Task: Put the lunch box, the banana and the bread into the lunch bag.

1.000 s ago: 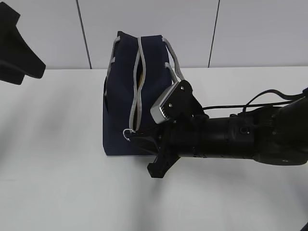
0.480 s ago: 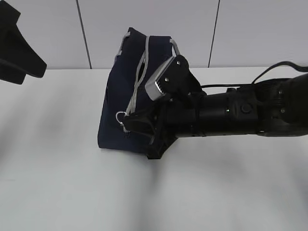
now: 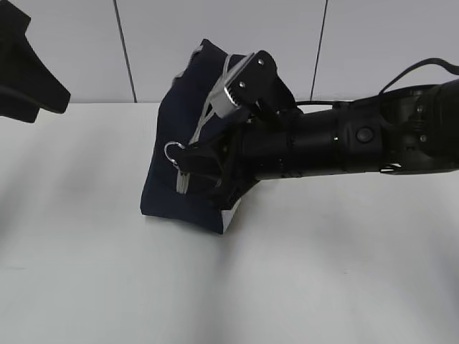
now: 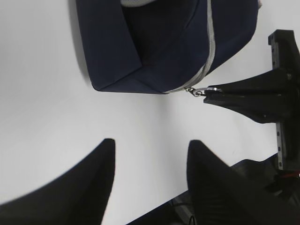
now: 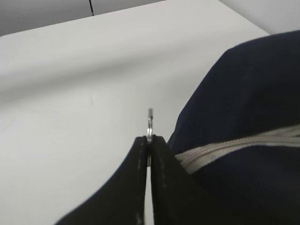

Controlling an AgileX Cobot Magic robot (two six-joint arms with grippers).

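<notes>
Exterior view: the right gripper (image 3: pixel 188 159) pinches the ring pull (image 3: pixel 173 151) of the lunch bag (image 3: pixel 188 188), which has tipped and lifted since a second ago; likely the zipper is closing.

Left wrist view: the left gripper (image 4: pixel 150 164) hovers partly open above the table (image 4: pixel 47 117).

Right wrist view: the jaws clamp the ring.

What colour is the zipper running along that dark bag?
Light grey zipper against the navy lunch bag; clearest in the left wrist view.
</notes>
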